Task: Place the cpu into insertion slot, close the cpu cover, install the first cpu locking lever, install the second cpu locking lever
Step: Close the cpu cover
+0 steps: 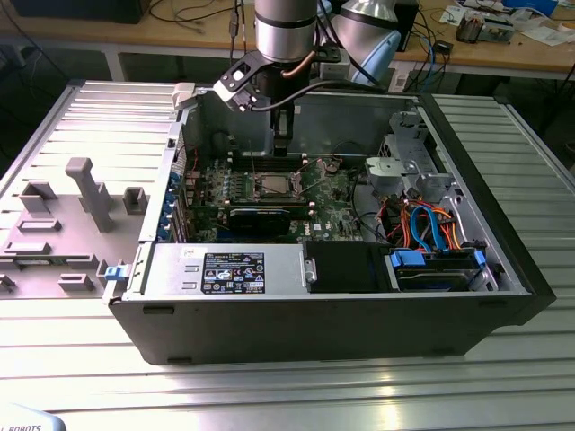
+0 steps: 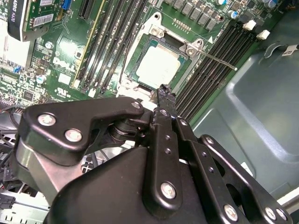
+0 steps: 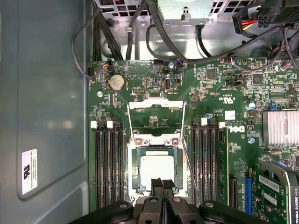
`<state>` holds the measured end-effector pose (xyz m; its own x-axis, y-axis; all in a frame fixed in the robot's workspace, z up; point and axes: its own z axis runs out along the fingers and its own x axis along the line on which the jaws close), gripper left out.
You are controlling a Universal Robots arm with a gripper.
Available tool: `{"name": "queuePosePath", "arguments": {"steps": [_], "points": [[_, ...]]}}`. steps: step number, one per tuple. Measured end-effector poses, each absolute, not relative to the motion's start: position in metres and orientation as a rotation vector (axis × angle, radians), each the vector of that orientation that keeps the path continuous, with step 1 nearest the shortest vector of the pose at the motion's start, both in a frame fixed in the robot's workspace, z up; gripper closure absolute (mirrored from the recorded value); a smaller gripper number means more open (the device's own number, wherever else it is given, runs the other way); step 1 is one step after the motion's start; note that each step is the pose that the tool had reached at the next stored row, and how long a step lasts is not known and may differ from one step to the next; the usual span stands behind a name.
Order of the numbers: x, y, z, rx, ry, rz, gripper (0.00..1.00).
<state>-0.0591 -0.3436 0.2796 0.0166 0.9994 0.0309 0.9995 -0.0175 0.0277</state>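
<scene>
Dull silver metal cpu (image 3: 156, 168), matt black claw (image 3: 162, 184), glossy green motherboard (image 3: 140, 86).

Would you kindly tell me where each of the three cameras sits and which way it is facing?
Exterior view: outside, above the open black metal computer case, looking down inside; the grey arm and black claw hang over the green motherboard.
First wrist view: on the wrist, facing squarely onto the motherboard; claw fingertips show.
Second wrist view: on the wrist, slanting past the claw's linkage.
Shared: both wrist views show the square silver-topped cpu and claw.
</scene>
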Motion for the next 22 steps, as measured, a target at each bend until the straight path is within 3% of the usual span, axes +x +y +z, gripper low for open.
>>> {"name": "queuePosePath", "arguments": {"steps": [22], "points": [[-0.0553,-0.3436,0.2795,-2.238,-2.201,-0.065,0.89]]}}
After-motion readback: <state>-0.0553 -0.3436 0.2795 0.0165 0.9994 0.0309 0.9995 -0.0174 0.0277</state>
